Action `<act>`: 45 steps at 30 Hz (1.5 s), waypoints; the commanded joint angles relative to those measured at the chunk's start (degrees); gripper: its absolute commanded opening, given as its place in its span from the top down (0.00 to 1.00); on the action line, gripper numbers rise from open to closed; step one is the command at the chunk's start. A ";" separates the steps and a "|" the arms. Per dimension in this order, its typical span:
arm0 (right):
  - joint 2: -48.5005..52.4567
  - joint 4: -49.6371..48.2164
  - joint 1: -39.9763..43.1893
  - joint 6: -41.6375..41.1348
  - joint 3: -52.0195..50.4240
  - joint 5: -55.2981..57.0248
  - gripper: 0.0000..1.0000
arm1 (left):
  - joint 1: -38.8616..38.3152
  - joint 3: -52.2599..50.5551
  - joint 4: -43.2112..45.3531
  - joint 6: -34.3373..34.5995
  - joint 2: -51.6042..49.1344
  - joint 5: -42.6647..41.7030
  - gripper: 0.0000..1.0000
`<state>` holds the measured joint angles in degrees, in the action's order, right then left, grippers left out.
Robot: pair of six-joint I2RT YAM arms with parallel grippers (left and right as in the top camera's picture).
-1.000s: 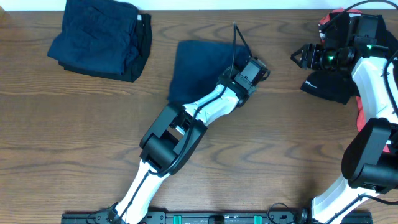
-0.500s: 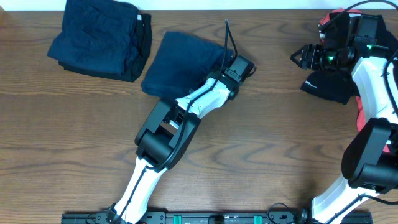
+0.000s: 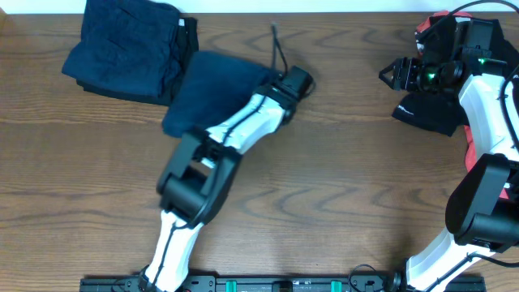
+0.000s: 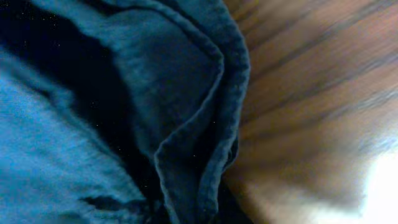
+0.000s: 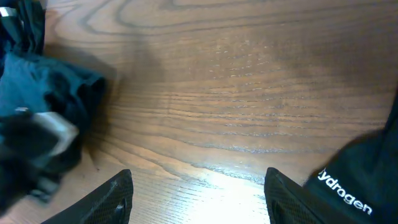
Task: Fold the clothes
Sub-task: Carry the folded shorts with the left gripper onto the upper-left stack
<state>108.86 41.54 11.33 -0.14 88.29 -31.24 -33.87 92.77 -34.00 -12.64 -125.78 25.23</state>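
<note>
— Where the folded navy trousers [image 3: 212, 85] lie far-centre on the table [image 3: 349, 203], touching the dark pile [image 3: 126, 49] at far left, is the left tool [image 3: 293, 81] gripping them?
— Yes; cloth fills its view. The right tool [image 3: 395, 75] hangs with fingers apart, beside the black-and-coral shirt [image 3: 430, 109].

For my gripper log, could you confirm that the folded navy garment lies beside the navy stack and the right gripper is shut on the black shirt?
Not quite: the right gripper is open, holding nothing; the right wrist view shows bare table between its fingers, with the black shirt aside. The folded navy garment does lie beside the navy stack.
</note>
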 commanded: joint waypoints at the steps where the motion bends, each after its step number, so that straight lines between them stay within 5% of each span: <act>1: -0.22 0.04 -0.11 1.09 0.00 -0.28 0.34 | 1.95 0.33 -0.70 2.78 10.54 -0.09 0.94; 11: -0.22 0.20 -0.11 1.07 0.00 -0.28 0.34 | 7.15 0.33 -0.70 3.98 29.66 -0.11 0.94; 25: -0.22 1.03 -0.11 1.07 0.00 -0.31 0.34 | 14.38 0.44 0.13 0.63 38.05 -0.09 0.94; 35: -0.22 1.55 -0.17 1.05 0.00 -0.31 0.34 | 22.99 0.57 11.65 -4.72 38.01 -4.81 0.94; 45: -0.22 1.51 -1.66 1.07 0.00 -0.26 0.34 | 30.86 0.55 28.85 -0.85 33.00 -14.32 0.94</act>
<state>108.86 42.89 10.66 -0.14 88.29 -31.24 -4.60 92.27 -8.58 -16.14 -90.56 14.37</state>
